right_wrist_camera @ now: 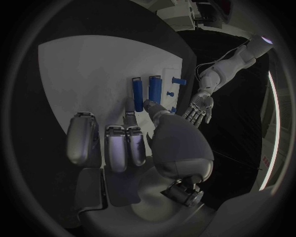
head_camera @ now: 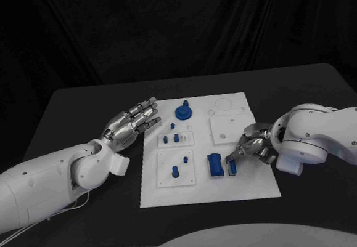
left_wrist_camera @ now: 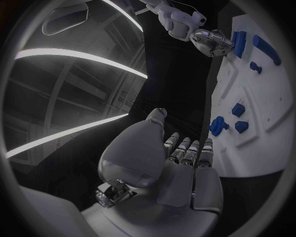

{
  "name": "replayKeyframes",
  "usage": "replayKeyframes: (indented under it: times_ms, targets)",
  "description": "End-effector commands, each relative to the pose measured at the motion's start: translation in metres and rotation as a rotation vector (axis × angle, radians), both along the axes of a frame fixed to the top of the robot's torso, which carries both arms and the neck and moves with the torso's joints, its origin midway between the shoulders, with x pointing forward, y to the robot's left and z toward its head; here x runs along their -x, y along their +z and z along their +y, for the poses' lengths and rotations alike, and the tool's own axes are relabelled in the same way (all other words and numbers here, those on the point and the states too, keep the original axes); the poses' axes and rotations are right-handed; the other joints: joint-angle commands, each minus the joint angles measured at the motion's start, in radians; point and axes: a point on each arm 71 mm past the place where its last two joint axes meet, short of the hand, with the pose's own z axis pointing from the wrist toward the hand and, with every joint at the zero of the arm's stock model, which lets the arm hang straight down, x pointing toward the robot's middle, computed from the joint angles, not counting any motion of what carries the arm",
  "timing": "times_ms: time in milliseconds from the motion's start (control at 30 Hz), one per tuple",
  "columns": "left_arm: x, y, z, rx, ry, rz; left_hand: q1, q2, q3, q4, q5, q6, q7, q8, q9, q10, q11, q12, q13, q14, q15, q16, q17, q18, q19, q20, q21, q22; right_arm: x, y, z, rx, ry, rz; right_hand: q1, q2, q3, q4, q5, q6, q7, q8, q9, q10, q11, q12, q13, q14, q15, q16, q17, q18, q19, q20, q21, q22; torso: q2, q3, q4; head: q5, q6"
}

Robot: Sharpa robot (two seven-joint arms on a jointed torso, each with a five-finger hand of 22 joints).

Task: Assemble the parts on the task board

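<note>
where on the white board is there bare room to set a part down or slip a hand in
Bare patches: the white task board's near edge below the long blue block, and the right side around the blank square plate. Crowded: the left column, with small blue pegs and the blue knob beside the left hand, and the spot at the right hand, which pinches a blue piece.

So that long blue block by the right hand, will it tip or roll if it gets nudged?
The long blue block looks flat-sided, so it should slide, not roll. It seems rigid, probably light plastic. Lying low on the white board, it is unlikely to tip. The right hand pinches a smaller blue piece beside it.
</note>
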Motion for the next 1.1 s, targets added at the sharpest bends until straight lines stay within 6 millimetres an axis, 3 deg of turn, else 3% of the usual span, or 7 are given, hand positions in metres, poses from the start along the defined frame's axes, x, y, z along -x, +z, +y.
replayKeyframes:
  times_ms: [33,133,733,800,933,1067,1100]
  targets:
    - [0.001,0.001,-0.002,0.016,-0.010,-0.004,0.001,0.001,0.005,0.001,0.006,-0.001,0.001,0.004,0.001,0.000,0.004,0.007,0.001,0.000,0.005,0.006,0.001,-0.018,-0.002,0.005,0.005,0.000,0.001,-0.001,-0.001,0.020,0.010,0.010,-0.007,-0.002,-0.001,0.008,-0.009,-0.010,-0.001,0.007,-0.001,0.103,-0.004,0.003,0.263,0.101,-0.007,-0.002,0.251,-0.003,0.036,0.005,-0.003,0.184,0.001,-0.0001,0.0001,0.001,0.000]
    - [0.001,0.001,-0.002,0.017,-0.010,-0.004,0.001,0.001,0.005,0.001,0.006,-0.001,0.001,0.004,0.001,0.000,0.004,0.007,0.001,0.000,0.005,0.006,0.001,-0.018,-0.002,0.005,0.005,0.000,0.001,-0.001,0.000,0.025,0.020,0.009,-0.007,-0.007,-0.010,0.011,-0.053,-0.011,0.000,0.010,-0.002,0.103,-0.004,0.003,0.263,0.102,-0.007,-0.002,0.252,-0.003,0.036,0.005,-0.005,0.184,0.001,0.0001,0.0000,0.000,0.000]
    - [0.001,0.001,-0.002,0.017,-0.012,-0.003,0.001,0.001,0.006,0.001,0.006,-0.001,0.001,0.004,0.001,0.000,0.004,0.007,0.001,0.000,0.005,0.007,0.001,-0.018,-0.002,0.005,0.005,0.000,0.002,-0.001,-0.001,0.041,0.037,0.004,-0.011,-0.015,-0.039,0.026,-0.142,-0.009,0.001,0.019,-0.003,0.103,-0.003,0.003,0.263,0.103,-0.006,0.000,0.257,-0.003,0.036,0.006,-0.008,0.183,0.001,-0.0002,0.0001,0.003,0.000]
    - [0.001,0.001,-0.002,0.018,-0.013,-0.003,0.001,0.001,0.006,0.001,0.006,-0.001,0.001,0.004,0.001,0.000,0.004,0.007,0.001,0.000,0.005,0.007,0.001,-0.018,-0.002,0.005,0.005,0.000,0.002,-0.001,-0.002,0.040,0.031,-0.001,-0.022,-0.016,-0.052,0.039,-0.176,-0.009,0.002,0.022,-0.003,0.103,-0.002,0.003,0.263,0.103,-0.005,0.001,0.258,-0.003,0.036,0.007,-0.008,0.184,0.000,0.0001,0.0001,0.004,0.000]
    - [0.001,0.001,-0.002,0.018,-0.012,-0.004,0.001,0.001,0.006,0.001,0.006,-0.001,0.001,0.004,0.001,0.000,0.004,0.007,0.001,0.000,0.005,0.007,0.001,-0.018,-0.002,0.005,0.005,0.000,0.003,0.002,-0.008,0.029,0.007,-0.026,-0.105,-0.023,-0.104,0.112,-0.299,-0.004,-0.002,0.031,0.000,0.103,-0.003,0.003,0.263,0.104,-0.008,0.002,0.262,-0.004,0.038,0.007,-0.005,0.185,0.000,0.0002,-0.0001,0.007,0.000]
    - [0.001,0.001,-0.001,0.018,-0.009,-0.006,0.001,0.001,0.006,0.001,0.006,-0.001,0.001,0.004,0.001,0.000,0.004,0.007,0.001,0.000,0.005,0.007,0.001,-0.018,-0.002,0.005,0.005,0.000,0.003,0.012,-0.016,-0.012,-0.021,-0.085,-0.213,0.002,-0.199,0.253,-0.265,0.013,-0.010,0.050,0.006,0.103,-0.010,0.003,0.263,0.104,-0.012,0.003,0.263,-0.005,0.041,0.002,0.003,0.187,0.000,0.0004,-0.0002,0.008,0.000]
    - [0.001,0.001,-0.001,0.018,-0.008,-0.007,0.001,0.001,0.006,0.001,0.006,-0.001,0.001,0.004,0.001,0.000,0.004,0.007,0.001,0.000,0.005,0.007,0.001,-0.018,-0.002,0.005,0.005,0.000,0.003,0.015,-0.017,-0.025,-0.026,-0.104,-0.213,0.003,-0.200,0.255,-0.265,0.014,-0.010,0.051,0.006,0.103,-0.010,0.003,0.263,0.104,-0.012,0.003,0.263,-0.005,0.041,0.001,0.003,0.187,0.000,0.0003,0.0000,0.007,0.000]
